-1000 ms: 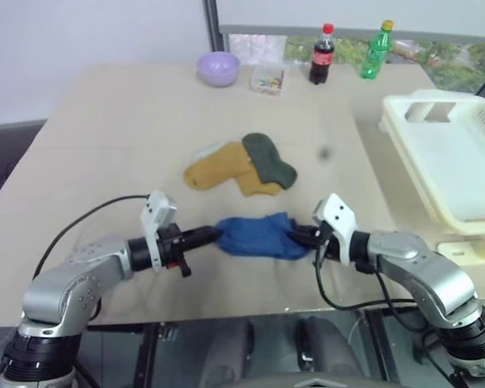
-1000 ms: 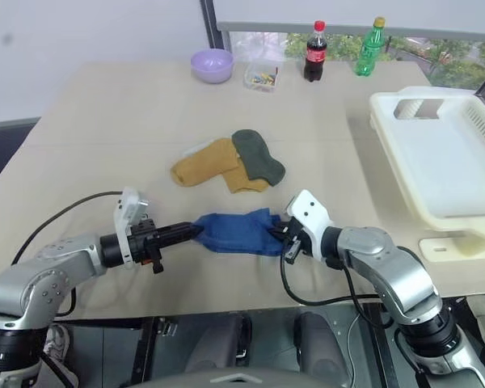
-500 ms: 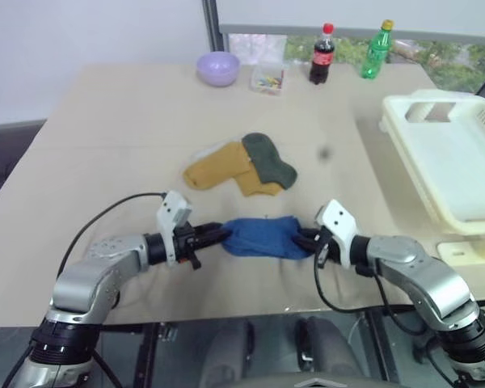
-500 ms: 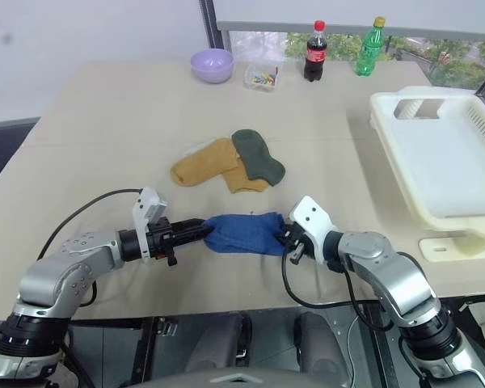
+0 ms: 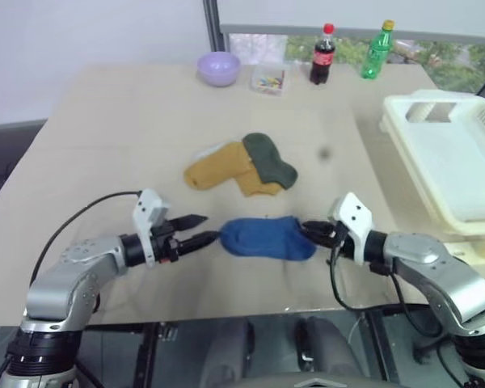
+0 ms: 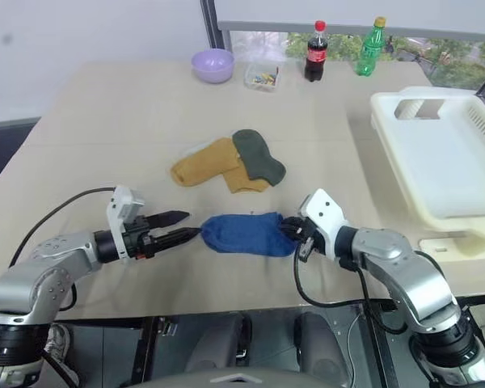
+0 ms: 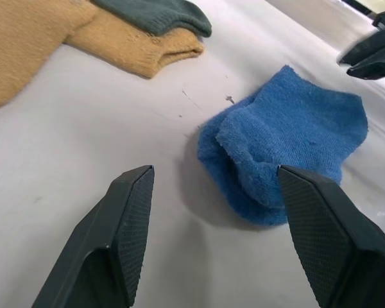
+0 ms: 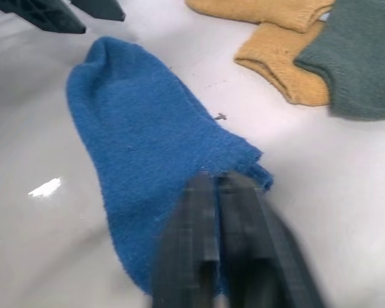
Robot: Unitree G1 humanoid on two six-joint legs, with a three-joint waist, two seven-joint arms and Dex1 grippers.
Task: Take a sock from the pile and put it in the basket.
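Blue sock (image 6: 246, 234) btwn open left hand (image 6: 180, 227), pinched-shut right hand (image 6: 293, 230)

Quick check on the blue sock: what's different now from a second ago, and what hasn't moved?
The left hand has let go of the blue sock and drawn back, its fingers now spread apart just off the sock's end. The right hand has shifted slightly right and is shut at the sock's other end. The sock is about as long as before and lies on the table. The yellow sock, green sock and basket stayed put.
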